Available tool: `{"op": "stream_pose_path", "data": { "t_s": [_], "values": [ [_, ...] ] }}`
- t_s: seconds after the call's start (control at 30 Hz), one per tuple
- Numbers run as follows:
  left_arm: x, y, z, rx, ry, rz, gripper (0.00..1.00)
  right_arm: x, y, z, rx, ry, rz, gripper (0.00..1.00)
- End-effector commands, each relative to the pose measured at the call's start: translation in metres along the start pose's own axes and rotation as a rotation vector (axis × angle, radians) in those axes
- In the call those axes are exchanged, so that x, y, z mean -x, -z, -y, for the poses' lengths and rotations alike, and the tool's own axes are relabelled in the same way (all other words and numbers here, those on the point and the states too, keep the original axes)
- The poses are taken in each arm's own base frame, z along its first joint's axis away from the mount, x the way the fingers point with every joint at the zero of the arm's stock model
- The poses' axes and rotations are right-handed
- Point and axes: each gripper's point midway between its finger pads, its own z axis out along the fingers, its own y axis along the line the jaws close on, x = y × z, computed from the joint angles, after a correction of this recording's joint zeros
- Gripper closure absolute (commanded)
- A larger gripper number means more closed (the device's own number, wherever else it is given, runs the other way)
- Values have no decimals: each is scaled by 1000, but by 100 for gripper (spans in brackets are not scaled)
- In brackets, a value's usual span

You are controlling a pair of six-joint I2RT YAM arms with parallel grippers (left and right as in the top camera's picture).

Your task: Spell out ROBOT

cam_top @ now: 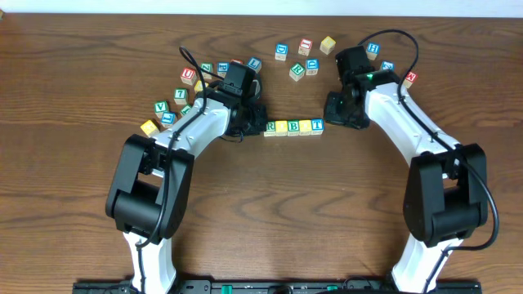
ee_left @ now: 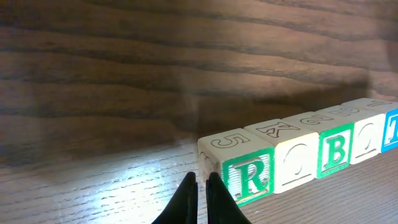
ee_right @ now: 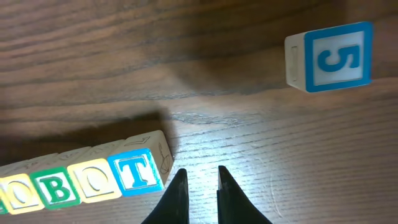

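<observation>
Blocks (cam_top: pixel 293 126) reading R-O-B-O-T lie in one row mid-table, between my two claws. My left claw (ee_left: pixel 202 182) is pinched almost closed on nothing, its tips just beside the R block (ee_left: pixel 249 177). My right claw (ee_right: pixel 201 174) is parted a little, also empty, just off the T block (ee_right: pixel 135 171). The word looks finished, I judge, so the careful move is to lift straight up without nudging either end. The cubes are pale painted wood, square-edged with raised letters. A blue 5 block (ee_right: pixel 333 57) sits well apart on the glossy, dark-grained table (cam_top: pixel 82 65).
</observation>
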Motion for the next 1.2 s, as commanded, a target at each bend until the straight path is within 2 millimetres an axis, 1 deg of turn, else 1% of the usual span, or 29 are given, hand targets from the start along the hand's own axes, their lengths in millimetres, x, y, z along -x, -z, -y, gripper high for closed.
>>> {"op": "stream_pose_path", "data": {
  "t_s": [0.0,0.03,0.13,0.23,0.3,0.4,0.43,0.47,0.53,0.57,0.6,0.67,0.7,0.73,0.77,0.8,0.83,0.87,0.9,0.93,0.97,1.0,1.1,1.13,1.17],
  "values": [
    [5,5,-17,28,-1,7,93,12,21,-2,21,21,51,89],
    [9,9,-20,29,-5,13,93,12,21,-2,21,20,52,89],
    [24,32,-30,57,-22,61,93,15,28,0,26,15,66,89],
    [39,65,-44,131,-5,141,93,20,43,3,37,8,98,88],
    [49,95,-50,173,4,208,93,25,56,4,46,21,129,86],
    [58,143,-59,223,24,309,93,31,79,6,62,53,183,78],
    [60,163,-61,235,32,349,92,33,88,6,68,64,204,76],
    [61,179,-63,246,40,383,92,34,96,6,73,73,221,74],
    [61,220,-67,265,59,468,92,35,116,9,83,76,260,71],
    [60,236,-68,270,67,501,92,36,122,10,87,76,273,71],
    [59,257,-70,277,78,547,90,36,132,12,92,71,291,70],
    [53,291,-73,280,96,622,79,35,151,17,99,61,323,67],
    [50,305,-75,281,104,654,73,34,159,19,102,57,337,65],
    [46,321,-76,282,113,688,71,32,166,21,104,53,349,62],
    [41,333,-78,286,124,712,65,30,175,24,106,49,360,60],
    [37,345,-80,290,132,735,50,28,182,27,108,45,371,57],
    [29,357,-82,296,144,757,38,24,193,30,110,40,385,51],
    [23,363,-83,299,150,763,21,22,199,32,111,37,393,46],
    [18,367,-84,302,155,766,10,18,207,34,113,35,403,41],
    [13,371,-84,305,159,766,8,16,212,36,115,33,410,34],
    [7,373,-83,306,160,764,9,11,222,38,116,45,425,26],
    [3,375,-82,306,161,762,8,8,228,38,118,56,437,20],
    [0,380,-80,299,159,775,8,-1,252,41,132,70,487,4],
    [0,380,-80,299,159,776,7,-5,261,42,138,71,508,1],
    [0,380,-80,300,159,776,8,-7,267,42,143,71,522,1]
  ]
}}
